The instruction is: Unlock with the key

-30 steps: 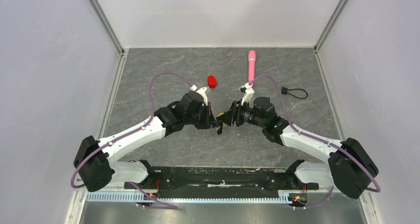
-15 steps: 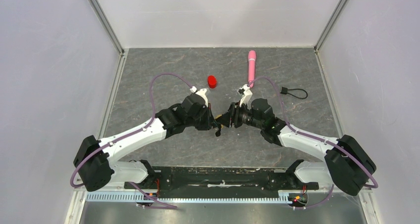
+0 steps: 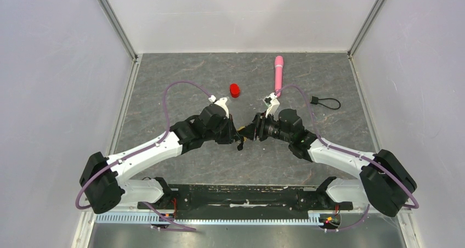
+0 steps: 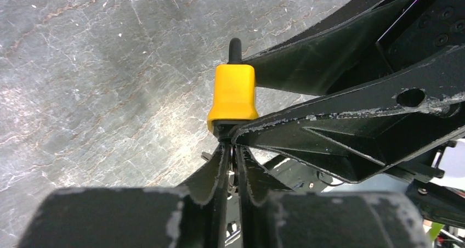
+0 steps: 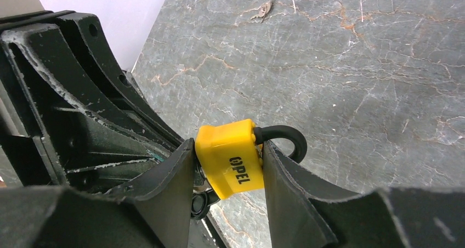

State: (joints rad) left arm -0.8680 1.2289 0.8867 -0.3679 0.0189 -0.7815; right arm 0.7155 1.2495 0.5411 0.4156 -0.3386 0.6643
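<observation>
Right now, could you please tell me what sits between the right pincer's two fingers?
The yellow padlock, gripped by the right pincer, black shackle poking out; the right wrist view shows it.

The left arm and right arm share the same build: white shells between bulky black joint housings, each trailed by a looping purple cable, both bolted to a black rail at the near edge. The left claw and right claw each have 2 black, triangular, ribbed fingers, scuffed pale along the edges and pierced by small screw holes.
</observation>
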